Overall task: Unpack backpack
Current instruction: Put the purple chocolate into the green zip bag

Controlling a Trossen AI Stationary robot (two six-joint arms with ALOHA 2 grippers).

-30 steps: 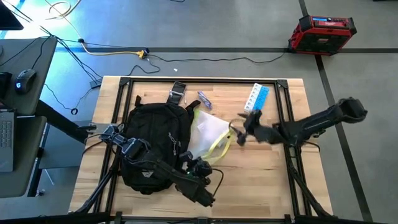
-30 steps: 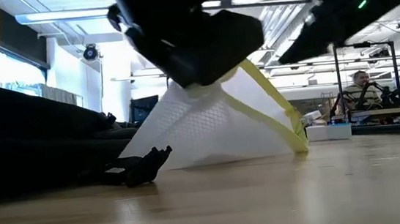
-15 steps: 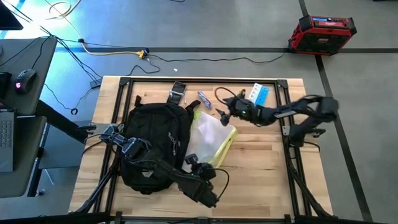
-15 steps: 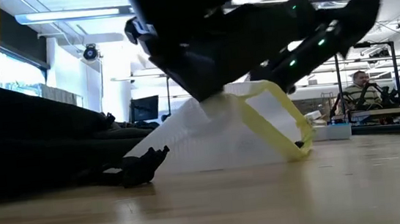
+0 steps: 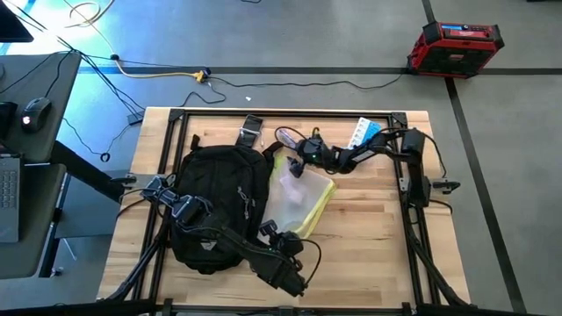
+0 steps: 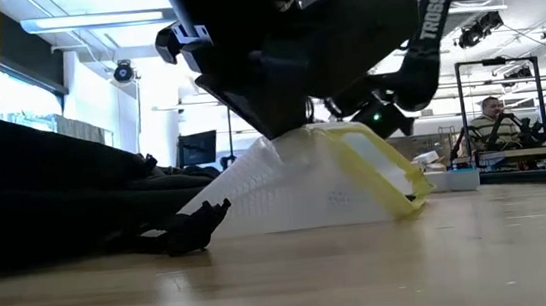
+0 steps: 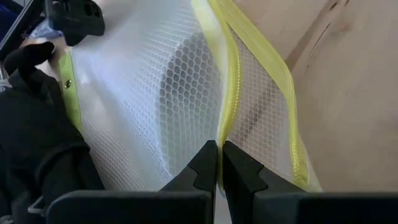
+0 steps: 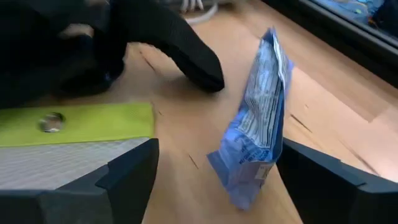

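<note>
From above, we see the backpack (image 5: 215, 206) lying on the left half of the bench (image 5: 378, 237), its long axis running from the near edge to the far edge. The mesh pouch (image 5: 300, 195) lies just beside it on its right. The right claw (image 5: 299, 151) is reached in low over the pouch's far end, so the backpack lies just to its left and a little nearer us. The left claw (image 5: 268, 230) sits at the pouch's near end, close to the backpack's right flank; it is the arm nearer the backpack.

From bench height, the pouch (image 6: 326, 183) stands tented up under dark arm parts, with the backpack (image 6: 46, 195) a low black mass to its left. We cannot tell here which arm is which.

Through the left wrist, we see the left claw (image 7: 219, 167) fully shut, pinching the pouch's yellow zip seam (image 7: 227, 93); the backpack (image 7: 37, 149) lies close on one side.

Through the right wrist, the right claw (image 8: 214, 180) stands wide, holding nothing. A blue packet (image 8: 258, 130) stands between its fingers, probably not yet touched, with the pouch's yellow edge (image 8: 81, 124) next to one finger.
</note>
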